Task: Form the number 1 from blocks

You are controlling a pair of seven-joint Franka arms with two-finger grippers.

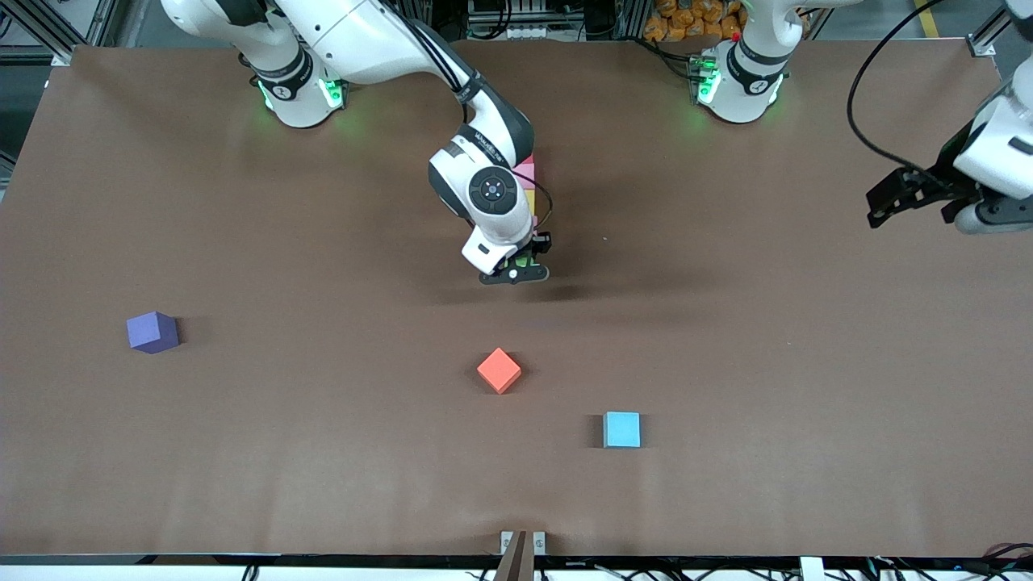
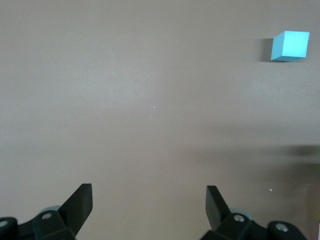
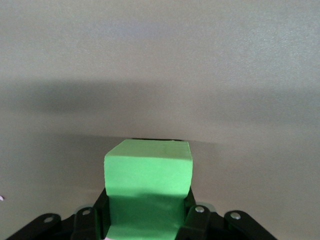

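Right then, my right jaws (image 1: pixel 516 270) were opening to let go of the green block (image 3: pixel 148 172), low over the tabletop (image 1: pixel 726 339) near its middle. In my right wrist view the block stuck out between the black fingers (image 3: pixel 196 220), and a dark shadow lay just under it, so I think it was close to the tabletop or almost on it.

Some other blocks stood in a line under my right arm. I could only see a bit of red and pink (image 1: pixel 526 173) and a thin strip of yellow (image 1: pixel 535 219) past the arm. The red block was partly hidden from me. My green block was at the end of that line nearer to the front camera.

My left jaws (image 2: pixel 149 200) were spread wide and held nothing. That arm waited up over its own end of the tabletop.

What could go wrong? My arm hid the line, so the green block could land crooked or leave a gap. If I pushed down too hard, the soft block could squash and pop sideways. If I let go too high, it could tip. My fingers could also bump the yellow block and spoil the line.

The purple (image 1: pixel 152 332), orange (image 1: pixel 499 370) and blue (image 1: pixel 622 429) cubes sat well apart from it.
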